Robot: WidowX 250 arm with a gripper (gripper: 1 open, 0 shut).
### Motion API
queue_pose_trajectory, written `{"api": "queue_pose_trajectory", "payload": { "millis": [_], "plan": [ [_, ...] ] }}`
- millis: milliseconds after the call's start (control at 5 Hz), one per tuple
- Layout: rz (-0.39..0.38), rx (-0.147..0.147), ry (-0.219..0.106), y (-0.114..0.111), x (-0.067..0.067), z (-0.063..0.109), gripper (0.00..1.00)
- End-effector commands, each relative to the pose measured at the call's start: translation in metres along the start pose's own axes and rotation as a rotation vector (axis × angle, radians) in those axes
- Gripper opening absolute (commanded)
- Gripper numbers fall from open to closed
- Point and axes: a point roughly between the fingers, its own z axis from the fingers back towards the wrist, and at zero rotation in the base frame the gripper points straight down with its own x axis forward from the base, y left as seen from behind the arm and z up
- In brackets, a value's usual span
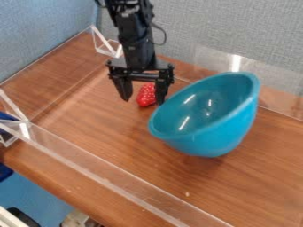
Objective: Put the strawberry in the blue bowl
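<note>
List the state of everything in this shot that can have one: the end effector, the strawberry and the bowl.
end effector: open, pointing down, fingers either side of the strawberry, nothing held.
strawberry: lying on the wooden table, between the open fingers, outside the bowl.
blue bowl: empty, partly tilted with the opening facing up and toward the upper left of the picture.
wooden table: bare wood, edged by clear plastic walls.

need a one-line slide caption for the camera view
Open gripper lowered around the strawberry on the wooden table, fingers straddling it; the blue bowl sits tilted alongside.
</note>
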Motion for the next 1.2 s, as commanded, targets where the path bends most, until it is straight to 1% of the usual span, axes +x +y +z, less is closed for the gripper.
{"api": "queue_pose_trajectory", "payload": {
  "millis": [0,400,600,800,1000],
  "plan": [
    [0.000,0.003,-0.053,-0.002,0.012,0.007,1.00],
    [-0.005,0.005,-0.040,-0.008,0.010,-0.007,1.00],
    [-0.011,0.006,-0.036,-0.010,0.009,-0.012,0.00],
    [-0.016,0.007,-0.037,-0.010,0.008,-0.012,0.00],
    [-0.007,0.018,-0.030,-0.006,0.010,-0.016,1.00]
  ]
}}
